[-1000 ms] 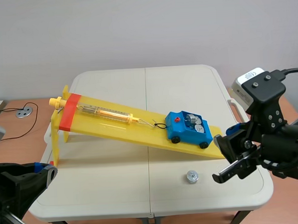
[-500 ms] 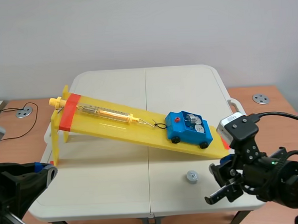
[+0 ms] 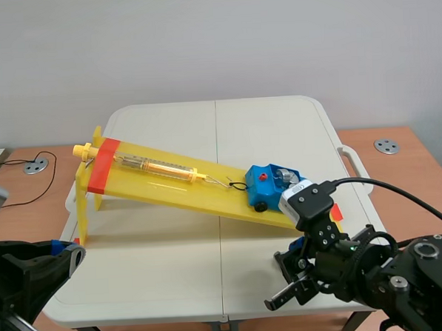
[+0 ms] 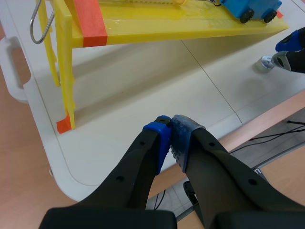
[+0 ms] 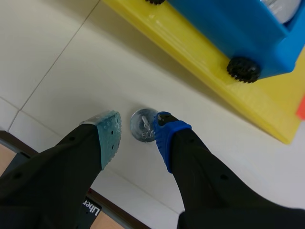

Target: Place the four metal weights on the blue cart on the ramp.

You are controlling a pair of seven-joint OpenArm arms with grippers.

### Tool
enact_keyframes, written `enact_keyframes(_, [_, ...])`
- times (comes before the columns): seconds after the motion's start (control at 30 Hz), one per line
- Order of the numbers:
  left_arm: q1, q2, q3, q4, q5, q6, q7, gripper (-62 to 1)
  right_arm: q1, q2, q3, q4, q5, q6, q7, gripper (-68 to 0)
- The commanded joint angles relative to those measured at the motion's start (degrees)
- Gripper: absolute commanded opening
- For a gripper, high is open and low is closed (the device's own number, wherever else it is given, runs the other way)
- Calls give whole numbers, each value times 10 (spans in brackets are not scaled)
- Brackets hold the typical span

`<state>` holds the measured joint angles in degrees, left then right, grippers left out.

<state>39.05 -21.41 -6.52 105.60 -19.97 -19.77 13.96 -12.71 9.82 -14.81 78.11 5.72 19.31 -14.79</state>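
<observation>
Left wrist view: the left hand [image 4: 170,136], pads pressed together on nothing, hangs over the near edge of the smooth white bench [image 4: 200,100], well apart from the work. In the right wrist view, the right hand [image 5: 136,130], fingers spread, straddles a metal weight [image 5: 142,125] lying flat on the bench, not yet on the cart. The small silver disc with a stamped top sits against the blue pad [image 5: 164,131], clear of the grey-green pad [image 5: 108,133]. Closing off-centre could well shove the slick disc sideways. Just ahead, the glossy yellow plastic ramp [image 5: 200,67] carries the boxy blue cart [image 5: 224,24] on knobbly black wheels [image 5: 243,69]. A nudge might roll it.
</observation>
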Motion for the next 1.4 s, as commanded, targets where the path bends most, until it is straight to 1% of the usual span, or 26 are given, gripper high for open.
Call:
enact_keyframes(0.0, [-11,-2,-6,42,-29,-17,-49,-580,43,3,6,33,3,-1,85,-484])
enact_keyframes(0.17, [-11,-2,-6,42,-29,-17,-49,-580,47,-4,-8,12,-5,-2,103,-484])
enact_keyframes(0.23, [-11,-2,-6,42,-29,-17,-49,-580,51,-8,-14,8,-15,-2,103,-484])
enact_keyframes(0.4, [-11,-2,-6,42,-29,-17,-49,-580,62,-10,-19,8,-17,-6,105,-484])
enact_keyframes(0.5, [-11,-2,-6,42,-29,-17,-49,-580,64,-9,-19,8,-30,-20,104,-484])
enact_keyframes(0.8, [-11,-2,-6,42,-29,-17,-49,-580,70,-10,-19,8,-30,-20,105,-484])
enact_keyframes(0.97, [-11,-2,-6,42,-29,-17,-49,-580,84,-10,-31,-13,-30,-22,107,-484])
enact_keyframes(1.17, [-11,-2,-6,42,-29,-17,-49,-580,101,-26,-40,-45,-32,-30,107,-484])
enact_keyframes(1.37, [-11,-2,-6,42,-29,-17,-49,-580,99,-32,-47,-47,-32,-30,104,-484])
